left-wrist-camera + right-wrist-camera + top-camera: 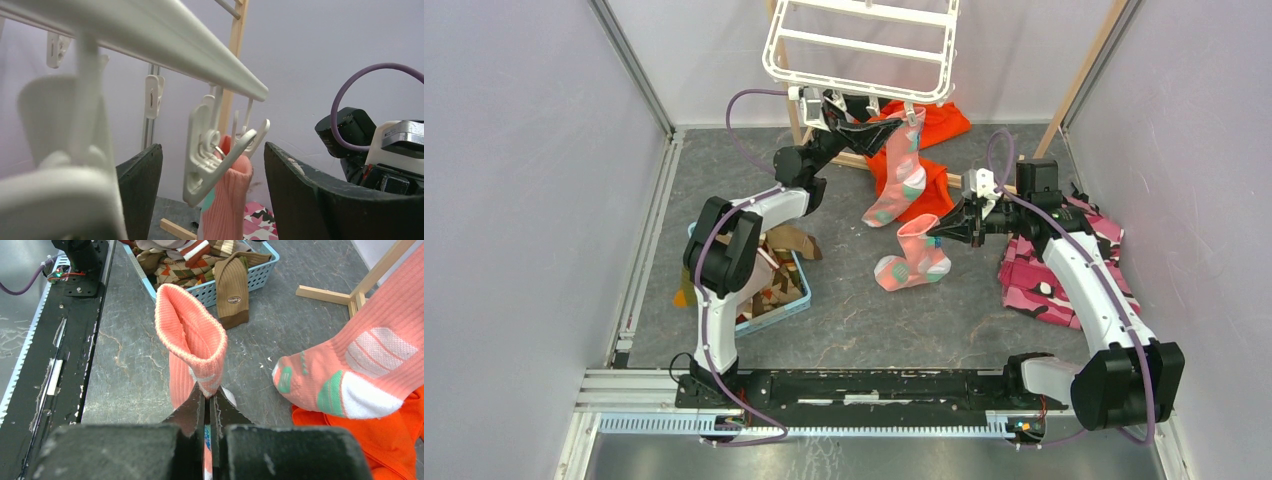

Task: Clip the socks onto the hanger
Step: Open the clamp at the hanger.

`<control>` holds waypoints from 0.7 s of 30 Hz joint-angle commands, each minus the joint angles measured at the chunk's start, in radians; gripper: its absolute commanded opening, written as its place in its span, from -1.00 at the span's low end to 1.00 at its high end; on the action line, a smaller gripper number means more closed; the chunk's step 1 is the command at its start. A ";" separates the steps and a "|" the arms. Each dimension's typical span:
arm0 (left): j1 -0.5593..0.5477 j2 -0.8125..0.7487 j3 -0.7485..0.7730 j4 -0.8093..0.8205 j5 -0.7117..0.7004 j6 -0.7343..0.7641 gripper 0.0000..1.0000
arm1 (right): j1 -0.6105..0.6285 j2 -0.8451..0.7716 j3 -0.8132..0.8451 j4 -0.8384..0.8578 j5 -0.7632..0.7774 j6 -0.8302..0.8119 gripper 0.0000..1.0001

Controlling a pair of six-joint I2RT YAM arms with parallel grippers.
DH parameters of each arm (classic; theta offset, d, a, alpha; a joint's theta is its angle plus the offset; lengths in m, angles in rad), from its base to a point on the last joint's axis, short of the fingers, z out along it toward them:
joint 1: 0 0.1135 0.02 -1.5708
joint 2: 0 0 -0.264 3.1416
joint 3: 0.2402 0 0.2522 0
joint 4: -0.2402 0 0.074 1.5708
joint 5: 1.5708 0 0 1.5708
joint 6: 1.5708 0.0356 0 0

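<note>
The white hanger [864, 50] hangs at the back. One of its clips [215, 150] grips the cuff of a pink sock [899, 170] with teal and white patches, which dangles below it. My left gripper [886, 132] is up at that clip, open, with a finger [142, 190] on each side of clip and cuff [230, 200], touching neither. My right gripper [207, 400] is shut on a second pink sock [192, 340], pinched just below its gaping cuff. That sock [911, 258] hangs low over the floor, in front of the first sock's foot [360, 370].
A blue basket [802, 290] of assorted socks sits at the left, a brown sock [232, 285] draped over its rim. An orange garment [939, 125] lies behind the hanging sock, pink camouflage cloth [1064, 265] under the right arm. Wooden stand legs [1079, 75] flank the hanger.
</note>
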 commanded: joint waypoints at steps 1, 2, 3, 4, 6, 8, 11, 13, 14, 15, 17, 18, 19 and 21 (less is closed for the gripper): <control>0.020 -0.082 -0.034 0.224 -0.010 -0.040 0.63 | -0.007 0.012 0.055 -0.038 -0.034 -0.041 -1.00; 0.024 -0.087 -0.042 0.224 -0.007 -0.041 0.66 | -0.006 0.014 0.058 -0.047 -0.036 -0.049 -1.00; 0.029 -0.093 -0.048 0.224 -0.005 -0.043 0.68 | -0.007 0.017 0.061 -0.055 -0.038 -0.055 -1.00; 0.034 -0.096 -0.052 0.224 0.001 -0.046 0.70 | -0.007 0.019 0.064 -0.061 -0.040 -0.061 -1.00; 0.043 -0.102 -0.058 0.223 0.013 -0.057 0.73 | -0.007 0.024 0.068 -0.073 -0.043 -0.069 -1.00; 0.045 -0.108 -0.061 0.224 0.023 -0.055 0.75 | -0.006 0.026 0.070 -0.079 -0.045 -0.074 -1.00; 0.046 -0.111 -0.057 0.224 0.035 -0.049 0.76 | -0.007 0.031 0.072 -0.085 -0.046 -0.079 -1.00; 0.045 -0.111 -0.049 0.224 0.039 -0.052 0.75 | -0.009 0.033 0.074 -0.088 -0.048 -0.081 -1.00; 0.046 -0.111 -0.046 0.223 0.043 -0.052 0.75 | -0.009 0.035 0.074 -0.089 -0.048 -0.082 -1.00; 0.046 -0.109 -0.041 0.224 0.045 -0.054 0.75 | -0.008 0.034 0.074 -0.091 -0.048 -0.083 -1.00; 0.046 -0.103 -0.027 0.223 0.052 -0.065 0.74 | -0.008 0.037 0.076 -0.095 -0.051 -0.085 -1.00; 0.046 -0.098 -0.018 0.223 0.059 -0.074 0.73 | -0.008 0.037 0.077 -0.098 -0.051 -0.088 -1.00; 0.046 -0.095 -0.010 0.224 0.066 -0.083 0.73 | -0.008 0.039 0.079 -0.102 -0.051 -0.092 -1.00; 0.044 -0.089 0.004 0.224 0.074 -0.096 0.72 | -0.008 0.041 0.082 -0.110 -0.051 -0.100 -1.00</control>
